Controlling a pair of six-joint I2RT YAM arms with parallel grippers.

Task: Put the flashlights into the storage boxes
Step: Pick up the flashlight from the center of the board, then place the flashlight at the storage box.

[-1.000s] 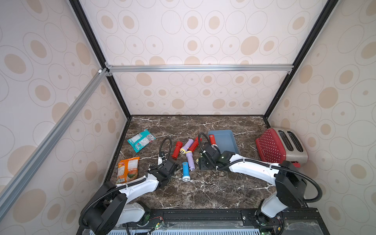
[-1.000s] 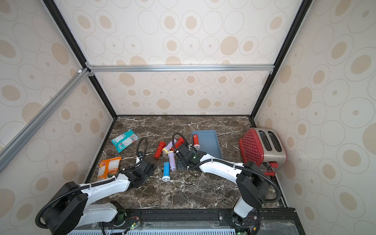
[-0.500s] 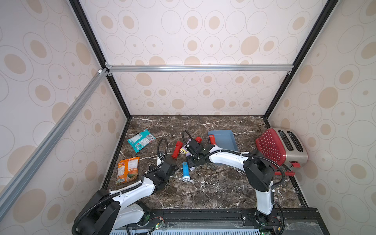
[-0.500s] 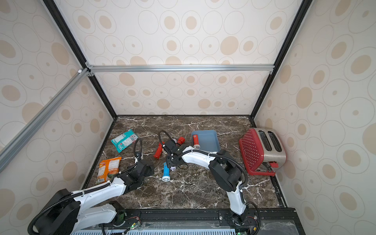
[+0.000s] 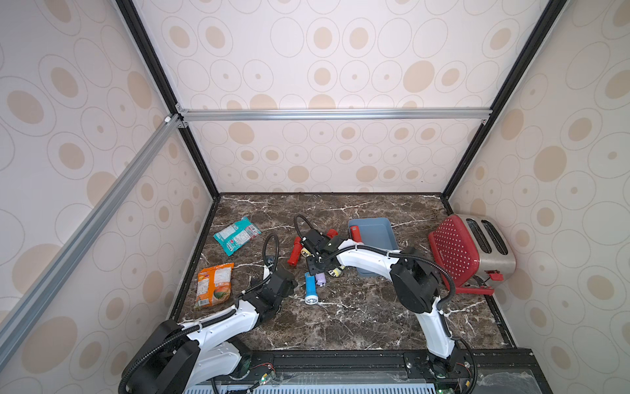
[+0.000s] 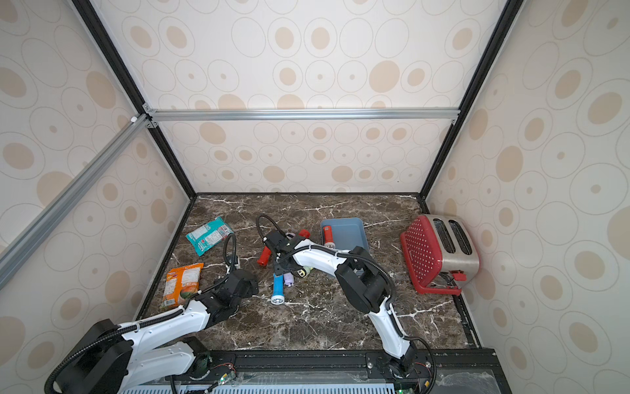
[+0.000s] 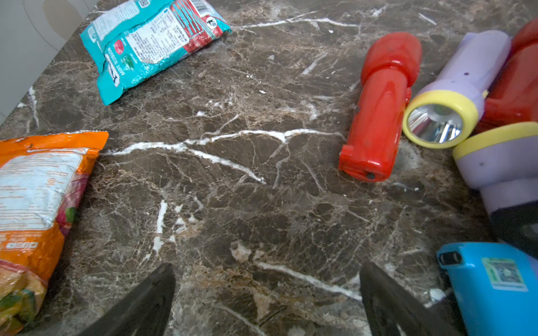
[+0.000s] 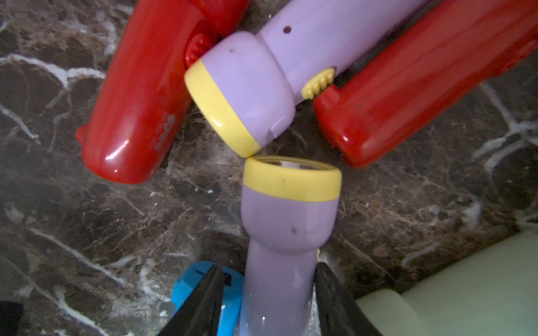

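Straddling the barrel of a lilac flashlight (image 8: 288, 221) lying on the marble (image 8: 116, 232), the right gripper (image 8: 268, 267) has its jaws close against both sides; whether they pinch yet I cannot tell. Squeeze firmly, lift straight up clear of the blue flashlight (image 8: 185, 293), then carry it to the tray (image 5: 375, 235). The left gripper (image 7: 267, 270) hangs spread, empty.

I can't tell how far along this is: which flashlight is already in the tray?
The red flashlight lying inside the blue tray, by its wall; all others lie outside.
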